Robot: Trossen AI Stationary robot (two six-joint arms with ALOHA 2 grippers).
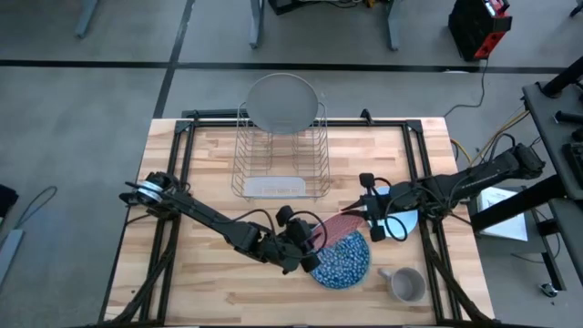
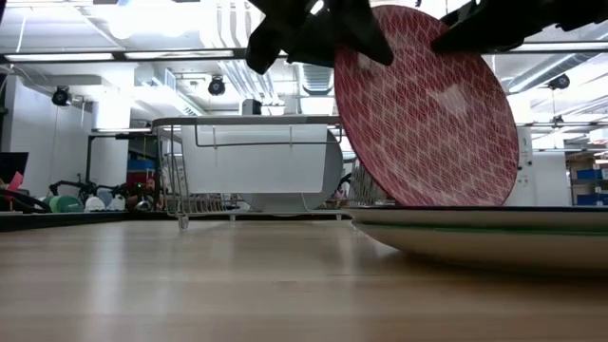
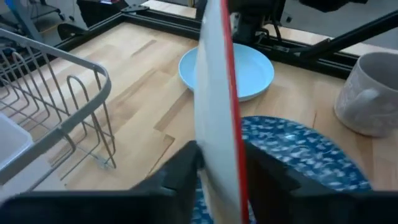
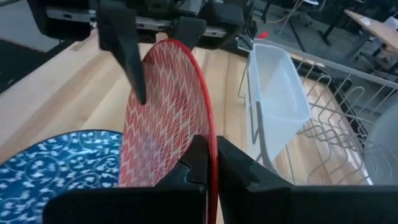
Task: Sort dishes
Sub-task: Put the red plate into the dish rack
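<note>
The red patterned plate (image 1: 344, 225) stands on edge, tilted, over the blue speckled plate (image 1: 344, 264), with its lower rim (image 2: 427, 202) down at that plate. My left gripper (image 1: 310, 239) is shut on its left rim and my right gripper (image 1: 364, 208) on its right rim. The light-blue plate (image 1: 408, 221) lies flat under my right arm. The large grey plate (image 1: 282, 100) stands in the far end of the wire rack (image 1: 281, 159). My left gripper pinches the red plate's rim (image 3: 219, 140) between its two fingers, one on the white underside, one on the red face. It comes level from the table's left. The plate stands on edge, its lower rim at the blue speckled plate (image 3: 298, 149). My right gripper pinches the opposite rim (image 4: 211, 146) of the red plate between its two fingers (image 4: 198, 163), one on the patterned face and one behind. It comes from the table's right side. The plate stands tilted, its face toward the near edge.
A grey mug (image 1: 407, 284) stands near the front right, beside the blue speckled plate. The rack holds a white cutlery tray (image 4: 277, 99) at its near end. Bare wood lies on the table's left half and along the front left.
</note>
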